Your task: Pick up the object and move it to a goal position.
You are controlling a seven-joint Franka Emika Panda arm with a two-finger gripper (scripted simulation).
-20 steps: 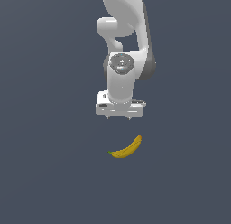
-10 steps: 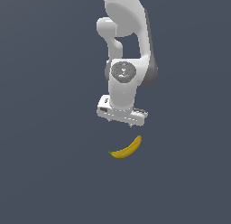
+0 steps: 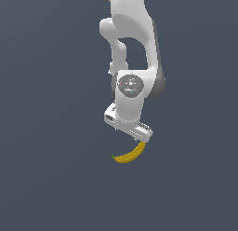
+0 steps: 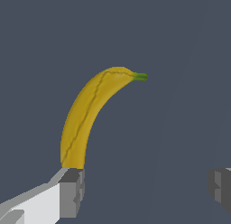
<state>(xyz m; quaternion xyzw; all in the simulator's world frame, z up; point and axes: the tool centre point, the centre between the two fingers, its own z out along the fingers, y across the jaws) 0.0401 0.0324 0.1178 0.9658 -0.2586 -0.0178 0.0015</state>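
Hovering low, the arm (image 3: 132, 62) sat tilted over the plain grey desk (image 3: 46, 179), no edges in view to place things by. Gripper (image 4: 144, 189) was rotated, probably to span the banana (image 3: 130, 153) crosswise. Fingers (image 4: 72, 191) were spread wide, empty; banana lay on the desk, one end beside a fingertip, not yet between them.

arm reaching down | tool (image 4: 145, 189) tilted (fingers spread wide)
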